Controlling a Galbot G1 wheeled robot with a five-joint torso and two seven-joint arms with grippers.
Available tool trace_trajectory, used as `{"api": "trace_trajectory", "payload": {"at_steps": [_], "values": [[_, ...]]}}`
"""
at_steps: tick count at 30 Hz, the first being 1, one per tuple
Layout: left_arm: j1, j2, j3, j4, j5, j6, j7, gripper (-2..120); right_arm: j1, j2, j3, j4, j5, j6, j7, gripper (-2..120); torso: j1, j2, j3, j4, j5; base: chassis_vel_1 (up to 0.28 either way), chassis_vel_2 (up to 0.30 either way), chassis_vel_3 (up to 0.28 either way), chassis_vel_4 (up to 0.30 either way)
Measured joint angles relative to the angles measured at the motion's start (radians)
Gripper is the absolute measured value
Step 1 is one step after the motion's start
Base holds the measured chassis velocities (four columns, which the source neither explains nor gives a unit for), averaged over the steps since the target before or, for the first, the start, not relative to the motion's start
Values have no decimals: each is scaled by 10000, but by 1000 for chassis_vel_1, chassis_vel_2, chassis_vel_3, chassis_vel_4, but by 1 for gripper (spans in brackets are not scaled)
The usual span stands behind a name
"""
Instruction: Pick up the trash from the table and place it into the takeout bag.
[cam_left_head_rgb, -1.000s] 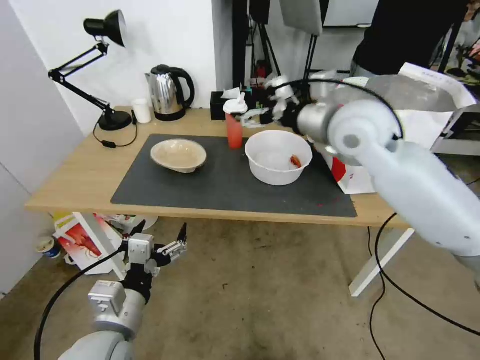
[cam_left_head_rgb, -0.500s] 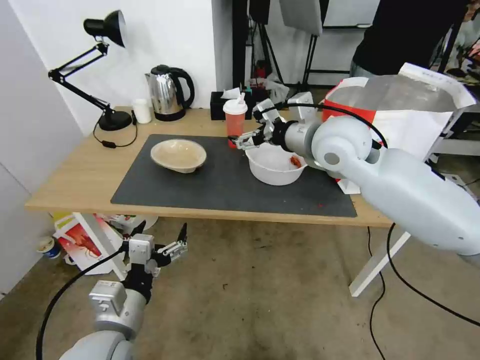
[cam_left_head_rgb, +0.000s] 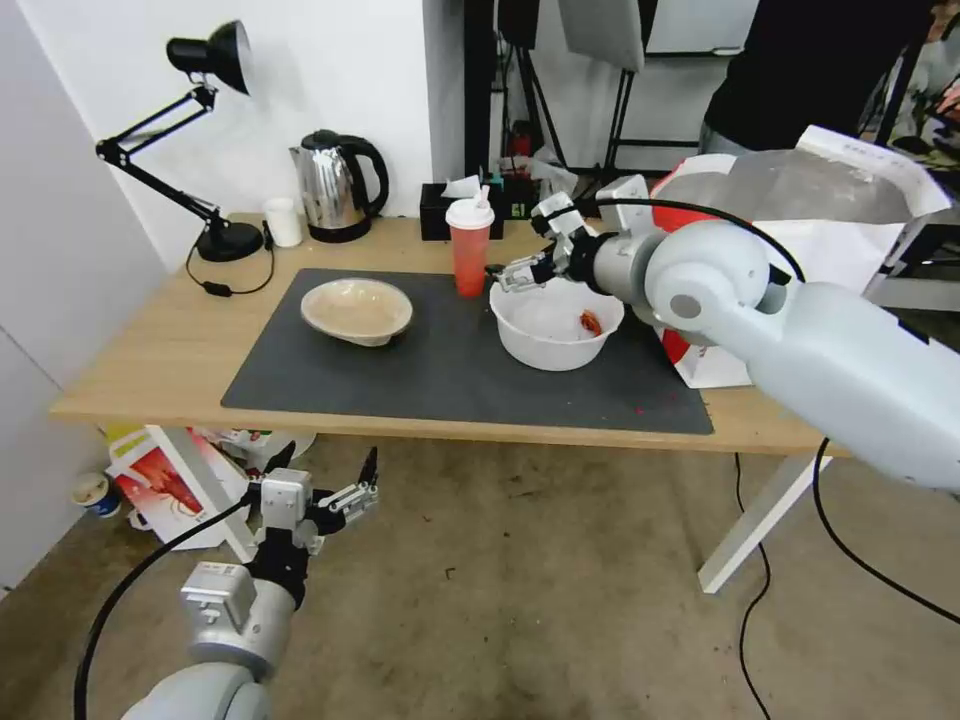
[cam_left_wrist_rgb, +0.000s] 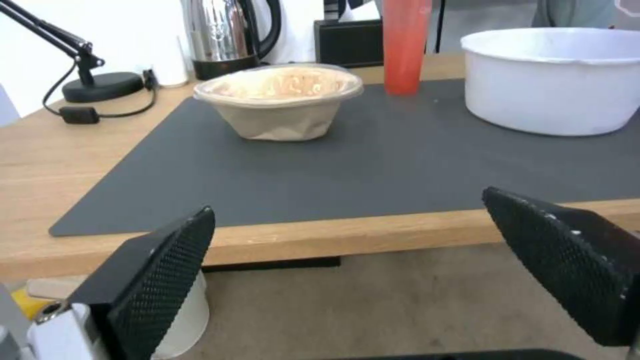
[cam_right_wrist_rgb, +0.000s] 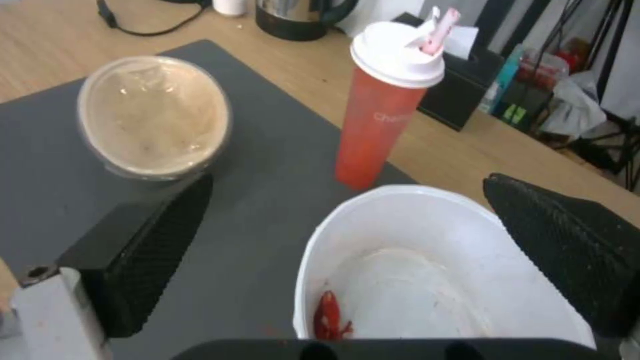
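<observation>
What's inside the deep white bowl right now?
The deep white bowl holds one small red scrap on its floor near the wall, otherwise bare white plastic. The open right gripper hovers at its rim; its body hides the bowl's nearest part.

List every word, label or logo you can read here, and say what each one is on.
"Che…": faint white lettering on the red cup; the rest is too blurred to read.
Small round red logo on the takeout bag: too small to read.
Print on the red-and-white paper bag under the table: not legible.
</observation>
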Motion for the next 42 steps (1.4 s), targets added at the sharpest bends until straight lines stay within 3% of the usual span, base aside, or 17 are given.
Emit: {"api": "trace_trajectory", "payload": {"at_steps": [14,42], "values": [[54,-4,21,-74,11,-30,4,100,221,-113,-530,-135,497,3,196,100,0,0,0,-1,-1,0,0,0,0],[175,-16,159,-19,108,-231,0,100,428,579,-1940,-1215,736,1,632,100,0,-1,0,-1,-1,0,0,0,0]]}}
